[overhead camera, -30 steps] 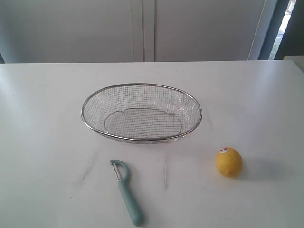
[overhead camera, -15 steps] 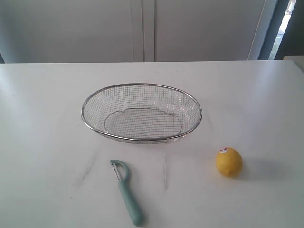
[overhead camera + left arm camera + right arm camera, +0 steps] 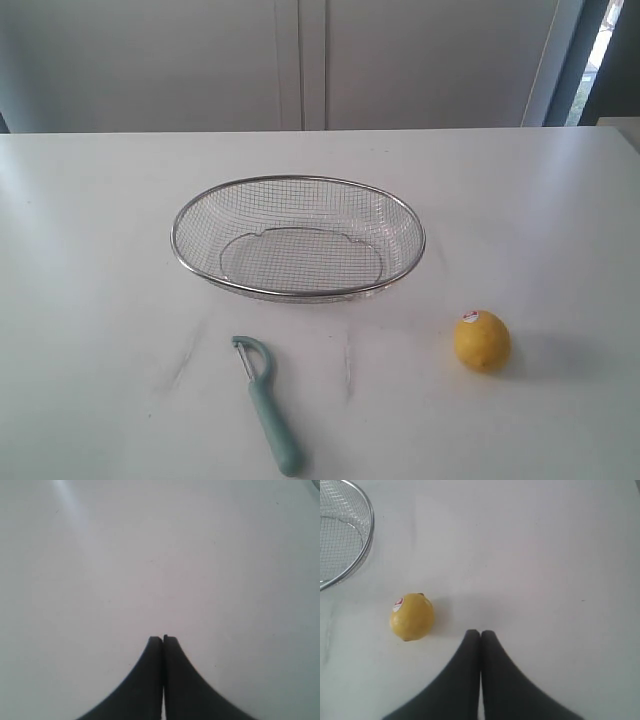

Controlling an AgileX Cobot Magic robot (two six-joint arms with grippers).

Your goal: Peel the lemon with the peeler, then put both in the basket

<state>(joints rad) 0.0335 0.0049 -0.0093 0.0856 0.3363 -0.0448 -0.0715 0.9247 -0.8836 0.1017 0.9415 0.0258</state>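
White tabletop (image 3: 100, 200) fills most of the exterior view, with pale grey panels (image 3: 300, 60) behind it along the top of the frame. Just above the middle of the frame sits the basket (image 3: 300, 178), an oval of silver wire mesh with a thick rim, resting flat on the tabletop. Below it, at lower centre-left, the peeler (image 3: 268, 405) lies flat. Its metal blade head points up toward the basket and its teal handle runs down to the bottom edge; it is near the basket but apart from it. The lemon (image 3: 482, 341) rests at lower right, well apart from the peeler and apart from the basket's rim, its red-and-white sticker (image 3: 470, 319) facing up. The left gripper (image 3: 163, 639) has its two dark fingers pressed together over plain tabletop. The right gripper (image 3: 480, 632) is closed too, tips touching, with the lemon lying near it and part of the basket's rim farther off
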